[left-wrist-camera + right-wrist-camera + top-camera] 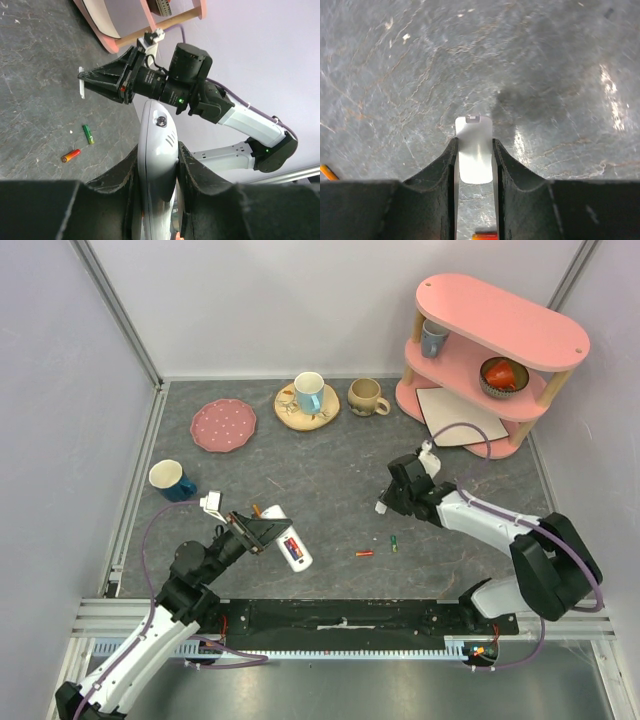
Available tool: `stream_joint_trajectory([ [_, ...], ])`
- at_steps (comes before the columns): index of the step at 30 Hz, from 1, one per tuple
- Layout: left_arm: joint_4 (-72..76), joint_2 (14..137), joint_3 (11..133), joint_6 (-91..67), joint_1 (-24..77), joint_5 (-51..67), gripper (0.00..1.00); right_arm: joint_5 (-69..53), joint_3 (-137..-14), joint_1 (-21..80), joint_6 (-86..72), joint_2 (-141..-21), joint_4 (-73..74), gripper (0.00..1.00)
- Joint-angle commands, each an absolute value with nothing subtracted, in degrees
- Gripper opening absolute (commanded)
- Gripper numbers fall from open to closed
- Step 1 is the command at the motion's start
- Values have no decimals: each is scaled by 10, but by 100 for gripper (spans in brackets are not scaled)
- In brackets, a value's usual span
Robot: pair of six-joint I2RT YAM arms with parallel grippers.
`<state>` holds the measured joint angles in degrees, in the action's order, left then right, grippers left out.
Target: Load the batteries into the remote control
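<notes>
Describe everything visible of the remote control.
The remote control is a slim, glossy white plastic handset, clamped by its long sides in the left gripper. Its rounded free end shows a small round dimple and short slots. From above, a red and dark patch marks its face. Whether it touches the table is unclear.

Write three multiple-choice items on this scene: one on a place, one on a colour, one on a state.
1. The green battery lies: A in the blue mug; B on the table; C on the shelf.
2. The dotted plate is: A pink; B green; C black.
3. The left gripper is: A open; B shut on a battery; C shut on the remote control.
Key: B, it rests on the table beside a red-orange one. A, its whole face is pink. C, both fingers press the handset's sides.
</notes>
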<state>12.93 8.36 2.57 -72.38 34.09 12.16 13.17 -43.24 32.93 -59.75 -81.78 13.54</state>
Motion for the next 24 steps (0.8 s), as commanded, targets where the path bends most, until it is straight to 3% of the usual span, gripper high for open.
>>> stream_joint_trajectory([
  [1,156,69,-45,-715,338,123,2,197,-392,324,-802,-797,112,6],
  [11,156,72,-46,-713,338,125,2,237,-390,325,-915,-860,106,14],
  [15,156,76,-45,-713,338,121,2,225,-422,325,-911,-899,107,43],
  [18,156,79,-45,-712,338,119,2,212,-440,325,-894,-916,113,54],
  [24,157,86,-48,-714,339,120,2,210,-473,325,-788,-883,152,64],
])
